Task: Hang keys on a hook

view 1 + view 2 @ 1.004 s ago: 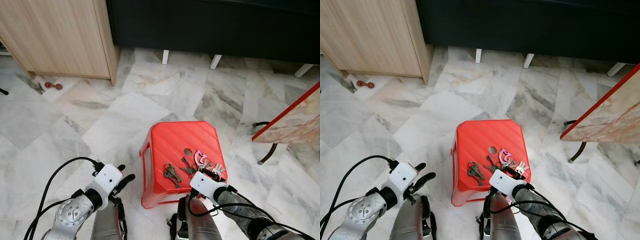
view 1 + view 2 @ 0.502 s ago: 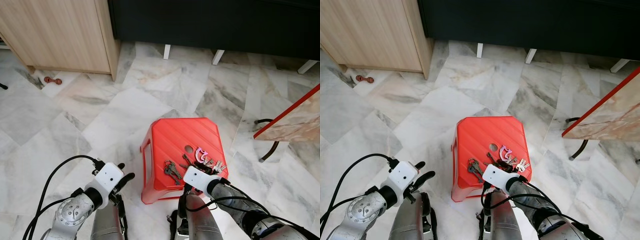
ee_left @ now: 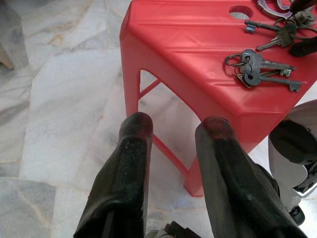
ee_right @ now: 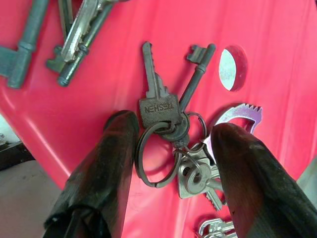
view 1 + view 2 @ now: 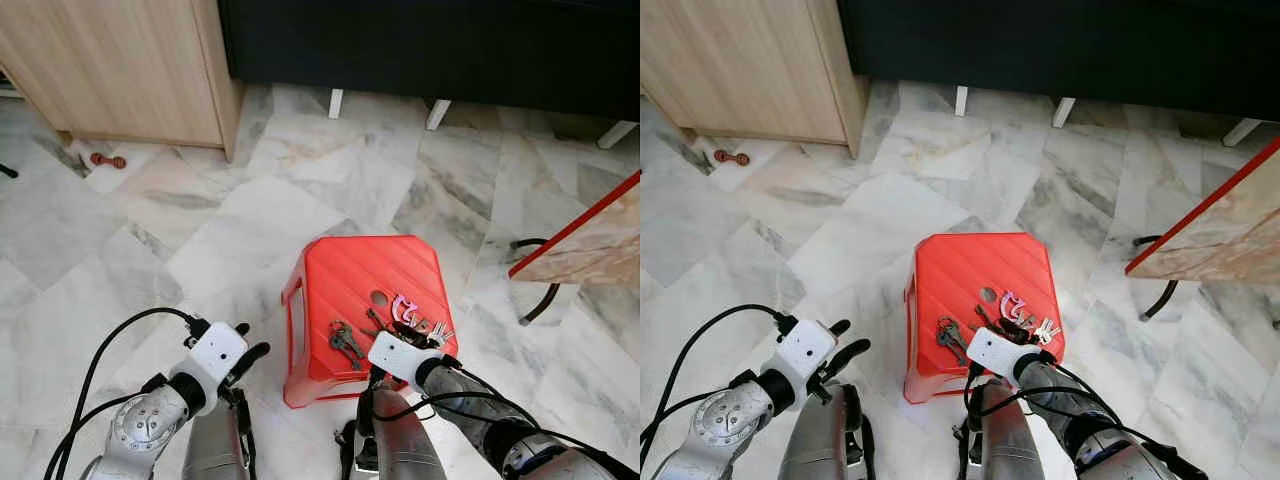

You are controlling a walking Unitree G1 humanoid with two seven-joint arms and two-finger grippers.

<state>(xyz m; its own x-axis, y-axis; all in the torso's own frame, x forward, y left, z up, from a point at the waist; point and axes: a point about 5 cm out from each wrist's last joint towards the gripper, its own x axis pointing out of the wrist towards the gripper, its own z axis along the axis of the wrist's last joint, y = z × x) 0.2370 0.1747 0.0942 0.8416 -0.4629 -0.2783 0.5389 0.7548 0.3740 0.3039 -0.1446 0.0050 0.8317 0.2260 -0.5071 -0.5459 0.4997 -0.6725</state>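
Grey-veined marble floor tiles point(image 5: 150, 230) stretch between a pale wooden cabinet point(image 5: 120, 70) and a dark sofa point(image 5: 430, 45), and a low red plastic stool point(image 5: 345, 285) stands in the middle of them. On its ribbed seat, near the round hole, lies the bunch of dull metal keys on a steel split ring point(image 4: 163, 136), tangled with a pale pink carabiner clip point(image 5: 402, 309); a second, darker bunch of keys point(image 5: 343, 342) lies just beside it. The right gripper point(image 4: 171, 148) is down at the seat with its black fingers point(image 4: 111, 158) spread wide, one on each side of the ring, holding nothing yet. The left gripper point(image 3: 171, 141) hangs idle beside the stool, its fingers apart. To grasp well, the right fingers should probably close squarely across the ring and the stamped key head, low against the plastic, so the flat metal cannot skid away. No hook is visible from this position.
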